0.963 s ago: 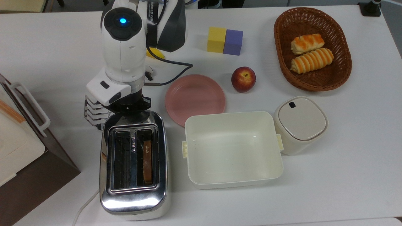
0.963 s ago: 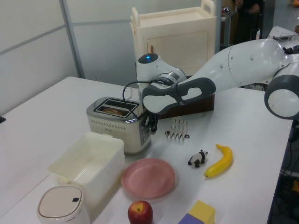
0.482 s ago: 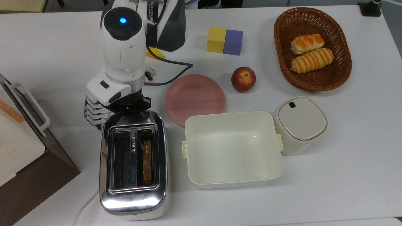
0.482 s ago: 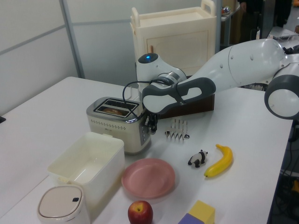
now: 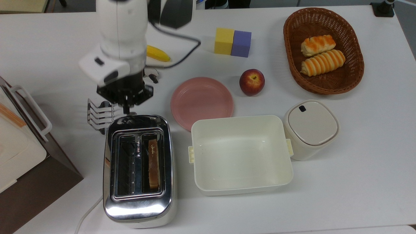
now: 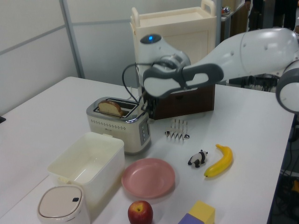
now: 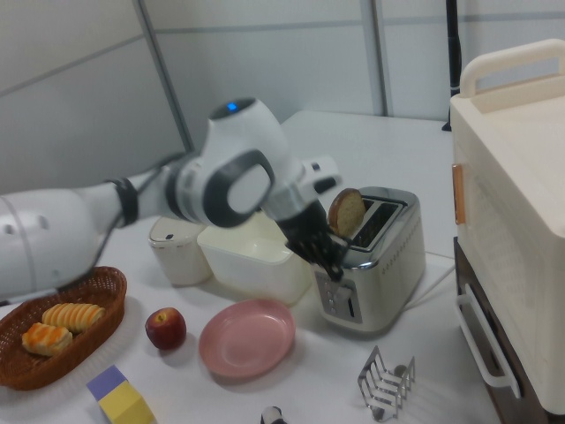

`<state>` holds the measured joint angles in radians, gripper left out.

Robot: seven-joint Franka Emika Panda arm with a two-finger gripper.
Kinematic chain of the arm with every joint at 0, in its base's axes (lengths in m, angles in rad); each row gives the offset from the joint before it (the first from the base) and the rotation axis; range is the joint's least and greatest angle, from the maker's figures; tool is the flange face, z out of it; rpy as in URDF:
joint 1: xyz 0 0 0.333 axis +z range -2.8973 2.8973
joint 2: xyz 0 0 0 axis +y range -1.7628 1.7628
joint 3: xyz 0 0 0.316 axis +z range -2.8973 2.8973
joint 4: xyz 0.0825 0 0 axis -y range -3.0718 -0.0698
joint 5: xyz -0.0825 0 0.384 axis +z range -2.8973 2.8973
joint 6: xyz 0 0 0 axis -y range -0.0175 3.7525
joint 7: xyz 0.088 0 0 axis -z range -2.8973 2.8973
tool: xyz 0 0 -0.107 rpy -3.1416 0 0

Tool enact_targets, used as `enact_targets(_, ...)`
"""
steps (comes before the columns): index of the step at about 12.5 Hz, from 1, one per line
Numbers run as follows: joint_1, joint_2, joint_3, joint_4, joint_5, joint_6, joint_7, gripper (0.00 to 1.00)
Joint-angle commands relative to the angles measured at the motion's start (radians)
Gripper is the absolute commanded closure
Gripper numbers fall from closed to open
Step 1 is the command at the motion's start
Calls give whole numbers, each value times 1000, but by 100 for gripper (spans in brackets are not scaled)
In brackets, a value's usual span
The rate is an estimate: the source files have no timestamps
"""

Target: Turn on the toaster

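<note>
Nearest you in the top view, the shiny chrome two-slot toaster (image 5: pixel 138 169) is sitting at the white table's (image 5: pixel 341 182) front edge, beside the cream rectangular tub (image 5: pixel 240 154). A browned slice of toast (image 6: pixel 110 108) is standing up out of one slot. Just past the toaster's far end, your black two-finger gripper (image 5: pixel 126 110) is hanging above it, touching nothing; its fingers are together. The small wire toast rack (image 5: pixel 99 116) is sitting beside it.
</note>
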<state>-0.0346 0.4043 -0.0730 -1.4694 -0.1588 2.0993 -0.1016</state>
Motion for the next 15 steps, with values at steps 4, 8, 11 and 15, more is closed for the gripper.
enact_targets(4, 10, -221, 47, 3, 2, -193, 22, 100)
enact_targets(8, 5, -318, 36, 15, 123, -295, 66, 100)
enact_targets(11, 2, -372, 29, 18, 231, -379, 100, 100)
enact_targets(15, 30, -401, 44, 43, 287, -563, 109, 100)
